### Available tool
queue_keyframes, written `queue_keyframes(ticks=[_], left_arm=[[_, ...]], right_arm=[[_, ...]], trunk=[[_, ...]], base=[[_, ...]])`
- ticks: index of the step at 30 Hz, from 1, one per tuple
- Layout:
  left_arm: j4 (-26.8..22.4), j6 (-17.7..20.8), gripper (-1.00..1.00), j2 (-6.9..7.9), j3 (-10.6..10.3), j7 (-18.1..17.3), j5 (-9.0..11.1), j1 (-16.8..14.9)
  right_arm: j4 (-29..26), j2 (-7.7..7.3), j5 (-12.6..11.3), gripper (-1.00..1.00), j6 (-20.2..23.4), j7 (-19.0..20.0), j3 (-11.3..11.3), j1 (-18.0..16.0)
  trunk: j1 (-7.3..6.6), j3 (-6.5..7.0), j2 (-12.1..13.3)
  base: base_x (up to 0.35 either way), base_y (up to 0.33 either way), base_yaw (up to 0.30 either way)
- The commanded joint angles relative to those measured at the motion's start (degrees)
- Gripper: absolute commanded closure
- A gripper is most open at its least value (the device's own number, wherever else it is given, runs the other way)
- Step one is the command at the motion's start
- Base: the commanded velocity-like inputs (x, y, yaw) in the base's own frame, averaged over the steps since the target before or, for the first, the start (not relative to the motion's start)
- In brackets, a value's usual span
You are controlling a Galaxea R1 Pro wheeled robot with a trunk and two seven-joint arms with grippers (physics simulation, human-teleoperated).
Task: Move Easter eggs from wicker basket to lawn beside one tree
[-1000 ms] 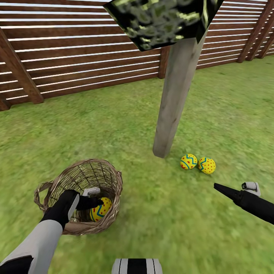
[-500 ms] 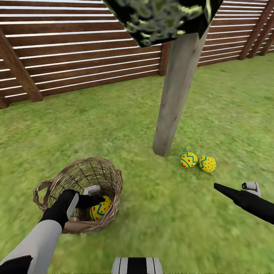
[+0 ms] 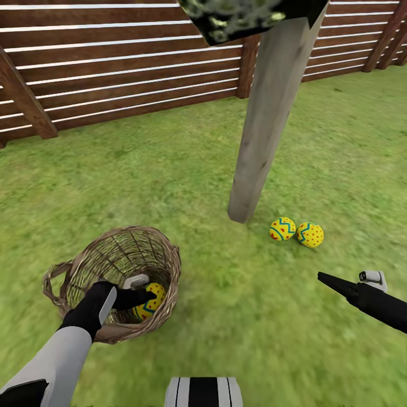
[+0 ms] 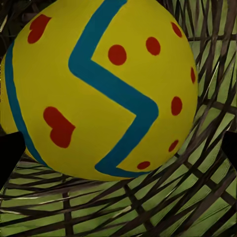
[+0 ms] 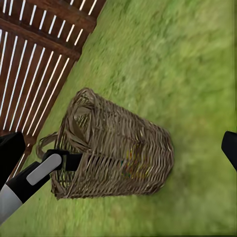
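The wicker basket [image 3: 113,234] stands on the lawn [image 3: 169,169] at the lower left. My left gripper [image 3: 148,294] reaches down inside it, open, with its fingers on either side of a yellow Easter egg [image 3: 152,304]. In the left wrist view that egg [image 4: 98,89], with a blue zigzag and red dots, sits close up on the basket weave [image 4: 148,207]. Two more Easter eggs [image 3: 282,229] [image 3: 310,234] lie on the grass beside the foot of the tree trunk [image 3: 265,124]. My right gripper [image 3: 323,276] hovers open and empty over the grass at the lower right, looking at the basket [image 5: 113,148].
A brown slatted fence [image 3: 113,68] runs along the back of the garden. The tree's dark speckled foliage [image 3: 249,17] hangs at the top of the head view. Grass stretches between the basket and the tree and off to the right.
The head camera has shifted, sliding the scene slightly up the picture. My left gripper now sits a little deeper in the basket against the egg. The right arm has not moved.
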Motion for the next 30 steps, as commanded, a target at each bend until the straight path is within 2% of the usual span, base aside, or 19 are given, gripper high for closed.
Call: queue_keyframes(ticks=[1,20,24,28,30], left_arm=[[-0.03,0.15,-1.0,-0.01,0.18,-0.05,0.15,-0.02],[-0.12,-0.99,-1.0,-0.01,0.27,0.29,0.18,-0.02],[-0.13,-1.28,-1.0,0.0,0.27,0.29,0.2,-0.02],[-0.14,-1.37,-1.0,0.0,0.27,0.29,0.22,-0.02],[-0.15,-1.45,-1.0,-0.02,0.27,0.29,0.23,-0.02]], right_arm=[[0.0,0.0,0.14,-1.0,0.2,0.28,-0.04,-0.04],[0.0,0.0,0.13,-1.0,0.2,0.28,-0.09,-0.04],[0.0,0.0,0.12,-1.0,0.2,0.28,-0.1,-0.04],[0.0,0.0,0.11,-1.0,0.2,0.28,-0.07,-0.04],[0.0,0.0,0.1,-1.0,0.2,0.28,-0.07,-0.04]], trunk=[[0.01,-0.27,-0.03],[0.01,-0.27,-0.03],[0.11,-1.15,-0.09],[0.11,-1.15,-0.09],[0.17,-1.6,-0.11]], base=[[0.0,0.0,0.0],[0.0,0.0,0.0],[0.0,0.0,0.0],[0.0,0.0,0.0],[0.0,0.0,0.0]])
